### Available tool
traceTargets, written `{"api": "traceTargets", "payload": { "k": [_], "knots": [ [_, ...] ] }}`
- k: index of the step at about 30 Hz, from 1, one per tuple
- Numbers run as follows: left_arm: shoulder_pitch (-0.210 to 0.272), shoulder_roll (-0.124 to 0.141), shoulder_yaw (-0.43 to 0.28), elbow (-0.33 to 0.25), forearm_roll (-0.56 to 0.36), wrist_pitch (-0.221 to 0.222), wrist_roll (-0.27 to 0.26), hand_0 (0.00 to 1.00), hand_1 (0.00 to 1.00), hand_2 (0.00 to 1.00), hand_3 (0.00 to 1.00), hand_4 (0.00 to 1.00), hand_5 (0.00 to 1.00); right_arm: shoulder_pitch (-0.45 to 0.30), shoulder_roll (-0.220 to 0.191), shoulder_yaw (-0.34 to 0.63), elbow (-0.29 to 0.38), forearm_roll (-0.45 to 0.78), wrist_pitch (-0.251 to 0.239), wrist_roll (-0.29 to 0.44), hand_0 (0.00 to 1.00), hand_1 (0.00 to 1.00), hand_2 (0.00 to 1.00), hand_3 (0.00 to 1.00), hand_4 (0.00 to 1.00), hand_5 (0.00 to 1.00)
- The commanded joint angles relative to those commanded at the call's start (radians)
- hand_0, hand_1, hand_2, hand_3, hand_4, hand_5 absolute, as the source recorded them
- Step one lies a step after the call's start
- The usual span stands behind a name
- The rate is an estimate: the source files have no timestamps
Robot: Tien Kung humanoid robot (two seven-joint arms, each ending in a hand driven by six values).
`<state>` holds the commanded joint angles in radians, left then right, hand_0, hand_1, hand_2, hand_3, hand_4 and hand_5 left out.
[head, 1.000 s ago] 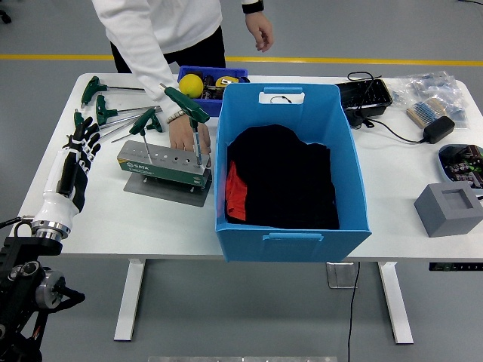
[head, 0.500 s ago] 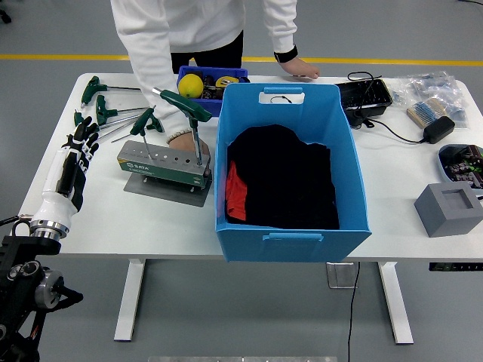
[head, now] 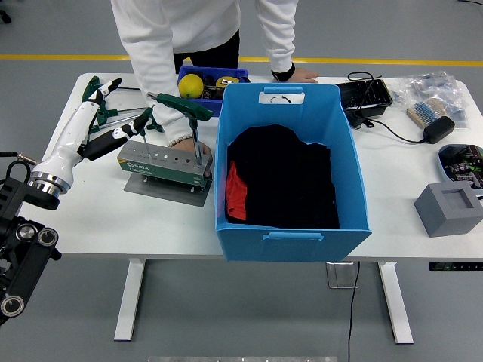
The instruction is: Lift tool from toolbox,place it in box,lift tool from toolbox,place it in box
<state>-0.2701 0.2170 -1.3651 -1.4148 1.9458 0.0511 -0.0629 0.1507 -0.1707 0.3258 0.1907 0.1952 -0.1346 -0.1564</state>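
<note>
1. The robot's left hand (head: 104,113) hovers with fingers loosely spread and empty, left of the grey metal tool stand (head: 164,165) on the white counter (head: 113,219).
2. A green T-handled wrench (head: 186,113) stands upright in the stand, just beside the big blue plastic box (head: 290,241).

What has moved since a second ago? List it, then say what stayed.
The robot's left hand swung up and inward over the loose green T-handle keys, toward the grey tool stand. The person's far hand came down onto the white table. The blue plastic box stayed put.
</note>
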Motion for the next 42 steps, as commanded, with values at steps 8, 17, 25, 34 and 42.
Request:
{"api": "traceTargets", "payload": {
  "k": [8,17,25,34,42],
  "knots": [
    [-0.241,0.107,0.245,0.002,0.271,-0.134,0.071,0.998,0.998,0.998,0.998,0.998,0.685,-0.002,-0.001,0.02,-0.001,-0.023,-0.002,-0.007,0.708,0.708,0.775,0.595,0.819,0.691],
    [-0.415,0.089,0.407,0.116,0.25,-0.204,0.087,0.95,0.998,0.984,0.962,0.998,0.658,0.0,-0.003,0.043,-0.003,-0.055,-0.002,-0.016,0.709,0.709,0.775,0.595,0.82,0.691],
    [-0.511,0.067,0.46,0.265,0.217,-0.222,0.081,0.832,0.852,0.817,0.839,0.998,0.667,0.005,-0.007,0.048,-0.003,-0.065,-0.001,-0.019,0.707,0.71,0.775,0.593,0.82,0.691],
    [-0.573,0.044,0.526,0.381,0.213,-0.245,0.086,0.656,0.623,0.603,0.641,0.998,0.681,0.007,-0.01,0.05,-0.005,-0.076,0.002,-0.02,0.708,0.71,0.775,0.592,0.821,0.692],
    [-0.595,0.034,0.565,0.445,0.217,-0.251,0.091,0.588,0.555,0.52,0.572,0.998,0.685,0.004,-0.012,0.058,-0.005,-0.088,0.001,-0.023,0.708,0.71,0.774,0.593,0.821,0.691]
  ]
}}
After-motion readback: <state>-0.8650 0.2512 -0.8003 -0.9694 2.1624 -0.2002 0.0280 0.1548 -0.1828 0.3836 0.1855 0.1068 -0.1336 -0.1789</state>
